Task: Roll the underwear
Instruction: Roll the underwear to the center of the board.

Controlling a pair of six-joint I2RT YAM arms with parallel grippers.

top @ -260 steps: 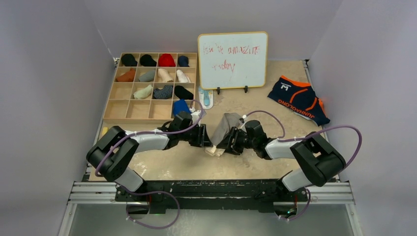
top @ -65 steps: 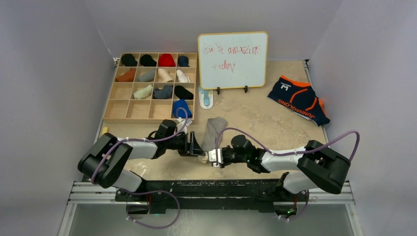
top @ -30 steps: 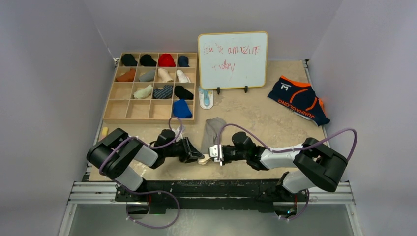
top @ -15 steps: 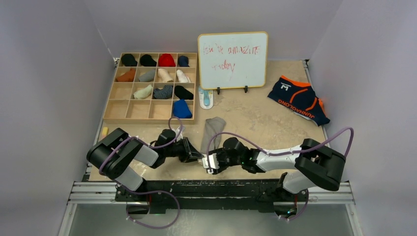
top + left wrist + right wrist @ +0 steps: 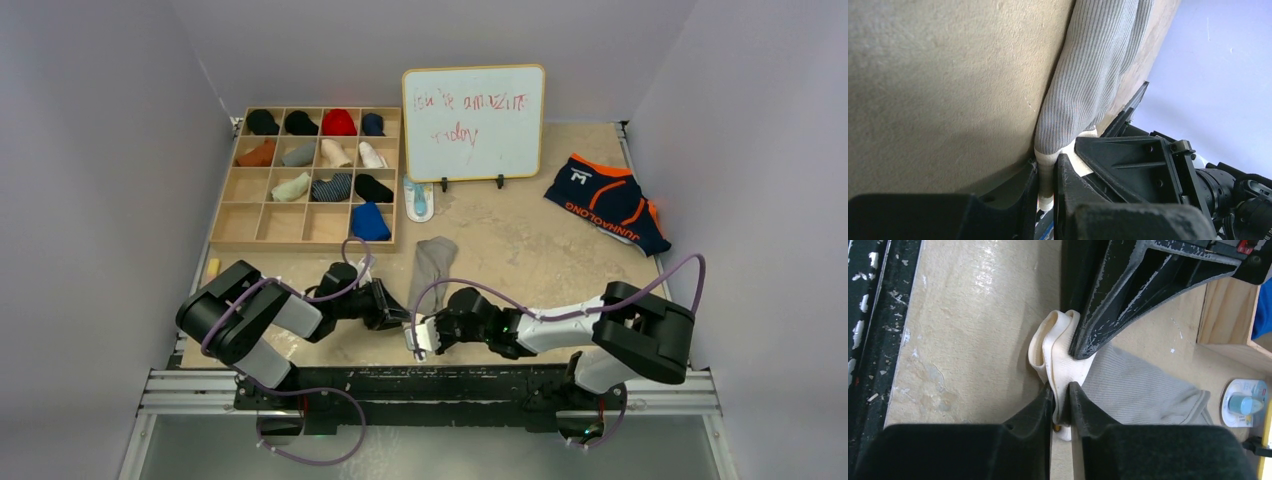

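Observation:
The grey underwear (image 5: 432, 262) lies as a narrow folded strip running from mid-table toward the near edge. Its white waistband end is pinched by both grippers. My left gripper (image 5: 400, 318) is shut on the waistband (image 5: 1047, 170), with ribbed grey fabric (image 5: 1093, 80) stretching away from it. My right gripper (image 5: 418, 335) is shut on the same white waistband (image 5: 1058, 350), right beside the left gripper's finger (image 5: 1113, 295); the grey fabric (image 5: 1138, 385) lies beyond. The navy underwear (image 5: 607, 200) with orange trim and white lettering lies flat at the far right, apart from both grippers.
A wooden compartment tray (image 5: 240, 222) with several rolled garments stands at the back left. A whiteboard (image 5: 474, 122) stands at the back centre, a small white and blue object (image 5: 419, 199) in front of it. The table's near edge rail is just in front of the grippers.
Both grippers have carried the grey underwear's waistband toward the near edge, laying it out as a strip. In the last half second the right gripper moved slightly left and nearer.

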